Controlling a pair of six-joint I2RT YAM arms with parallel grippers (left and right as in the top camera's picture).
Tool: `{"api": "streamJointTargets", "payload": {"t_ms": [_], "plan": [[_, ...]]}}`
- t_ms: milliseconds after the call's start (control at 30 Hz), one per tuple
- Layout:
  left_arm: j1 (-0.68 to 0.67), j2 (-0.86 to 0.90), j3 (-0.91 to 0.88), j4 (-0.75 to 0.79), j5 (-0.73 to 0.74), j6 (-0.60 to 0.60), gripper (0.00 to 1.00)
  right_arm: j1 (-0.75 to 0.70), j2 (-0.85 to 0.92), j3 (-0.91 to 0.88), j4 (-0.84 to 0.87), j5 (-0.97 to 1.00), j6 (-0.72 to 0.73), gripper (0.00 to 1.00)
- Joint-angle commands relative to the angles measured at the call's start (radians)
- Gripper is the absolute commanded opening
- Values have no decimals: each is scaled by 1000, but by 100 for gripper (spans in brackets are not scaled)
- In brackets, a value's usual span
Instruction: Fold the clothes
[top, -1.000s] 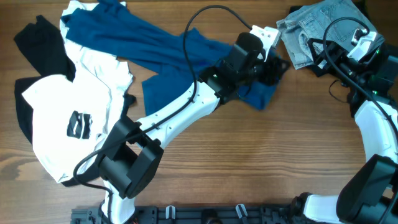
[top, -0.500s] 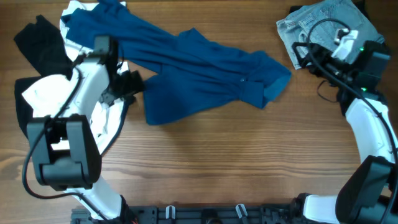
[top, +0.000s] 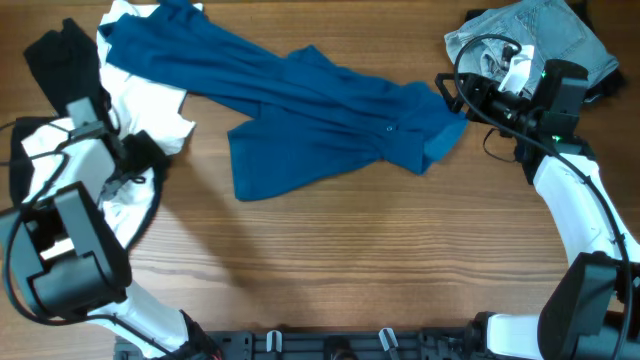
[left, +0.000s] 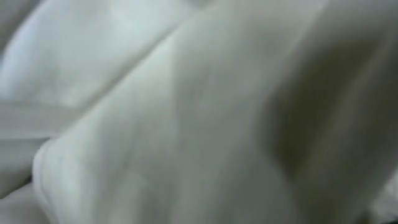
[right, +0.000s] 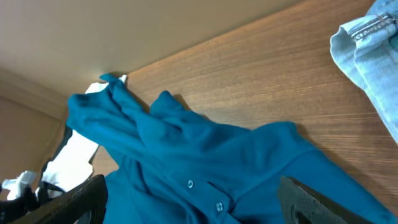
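The deep-blue garment (top: 320, 100) lies crumpled in a diagonal band from the back left to the right of the wooden table. Its small buttons show in the right wrist view (right: 205, 155). My right gripper (top: 448, 95) is open and hovers at the garment's right end; in its wrist view (right: 193, 202) the fingers stand wide apart over the button strip, holding nothing. My left gripper (top: 138, 160) is over the white T-shirts at the left, apart from the blue garment. Its wrist view shows only blurred white fabric (left: 155, 112), and its fingers are hidden.
White T-shirts (top: 150, 95) and a black cloth (top: 60, 60) lie at the left, partly under the blue garment's far end. Pale-blue jeans (top: 545, 30) lie at the back right, beside my right arm, and show in the right wrist view (right: 373, 56).
My left arm has swung from the garment's right end back to the white T-shirts at the left. The garment now lies uncovered. My right gripper has moved left to the garment's right end.
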Motion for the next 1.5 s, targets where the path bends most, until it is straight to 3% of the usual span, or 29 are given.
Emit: {"api": "streamJointTargets", "payload": {"t_ms": [0,100,267,333,433,500,567,667,800,900,933,967,1000,1033,1200,1267,1400,1433,1467], "plan": [[106,84,-34,56,-32,102,100,5,-3,13,1,21,-21,88],[119,79,0,54,-29,102,100,5,-3,13,-21,39,-39,86],[117,-72,287,-308,-16,64,100,34,-3,13,-135,115,-49,92],[117,-151,352,-400,92,64,100,70,-3,13,-207,274,-64,94],[95,-250,354,-442,335,64,100,88,29,13,-271,480,-48,85],[30,-260,354,-467,341,76,100,88,87,13,-293,488,-16,74],[-28,-260,347,-469,277,76,100,89,142,13,-323,470,-17,70],[-84,-260,347,-473,244,75,100,109,203,5,-362,326,-46,59],[-129,-260,347,-478,244,76,100,215,234,-10,-354,346,-37,58],[-146,-259,346,-477,244,76,100,236,282,-10,-346,379,-9,62],[-148,-258,346,-478,244,75,100,236,297,-11,-340,379,-9,55],[-151,-256,345,-478,244,75,100,236,301,-11,-321,403,-6,41],[-156,-254,345,-477,244,75,100,235,301,-7,-276,449,13,16],[-160,-251,345,-477,244,76,100,233,301,0,-253,455,13,7],[-206,-207,345,-465,244,76,100,210,299,296,-238,479,-20,3],[-235,-188,345,-452,244,76,100,154,299,438,-196,511,-20,4],[-259,-180,345,-422,243,76,100,65,301,469,-138,484,-18,4],[-265,-180,345,-412,243,76,100,57,301,469,-143,463,-25,26],[-269,-180,345,-404,243,76,100,60,301,470,-159,423,-52,93]]}}
